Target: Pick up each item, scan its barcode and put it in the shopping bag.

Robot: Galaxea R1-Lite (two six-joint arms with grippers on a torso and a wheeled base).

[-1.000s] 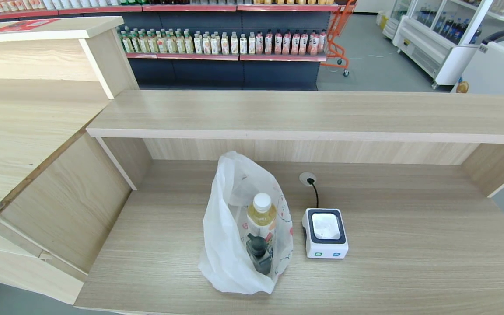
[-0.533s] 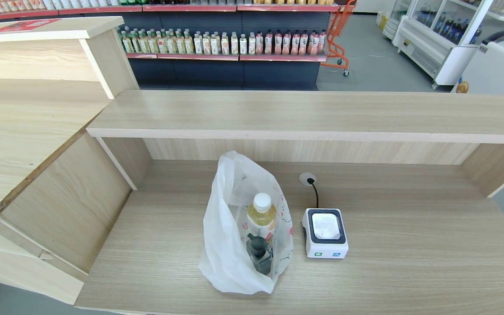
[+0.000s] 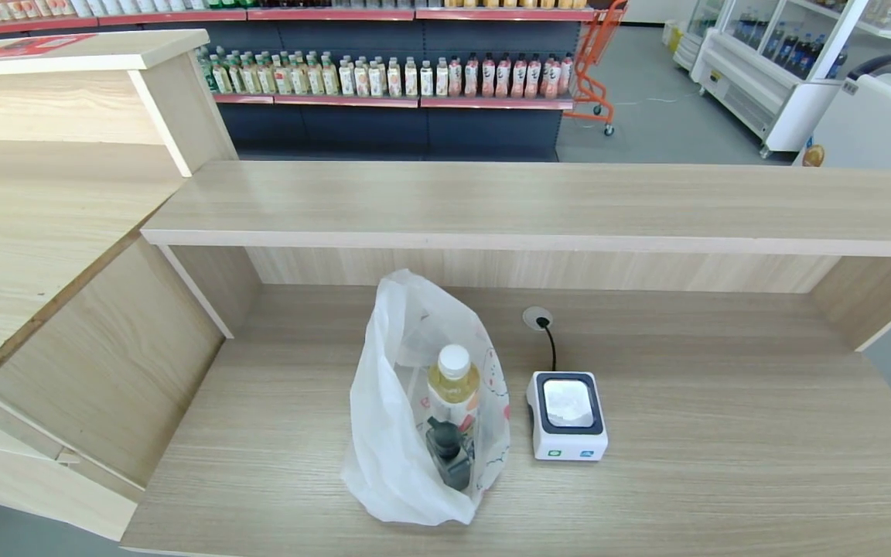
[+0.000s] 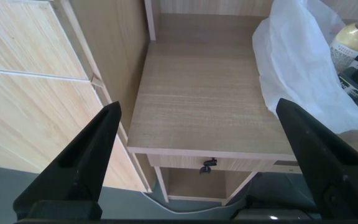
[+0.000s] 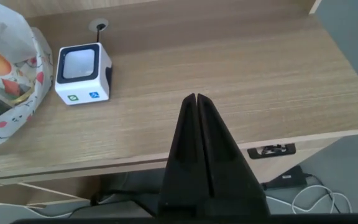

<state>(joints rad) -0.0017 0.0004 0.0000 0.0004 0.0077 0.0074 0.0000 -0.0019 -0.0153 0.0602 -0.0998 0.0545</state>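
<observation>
Left gripper: fingers spread wide apart, hanging over the near edge of the pale wood-grain counter, to the left of the bag
Shopping bag: thin white translucent plastic, coloured fruit prints on its right side; stands upright mid-counter, mouth open, just left of the scanner
Bottle: white cap, pale yellow liquid; upright inside the bag
Dark item: black-capped dark container – inside the bag, just in front of the bottle
Scanner: white box, dark-framed window facing up, green and blue marks on its near face; black cable runs back to a grommet
Right gripper: fingers pressed together – over the counter's near edge, right of the scanner and apart from it
</observation>
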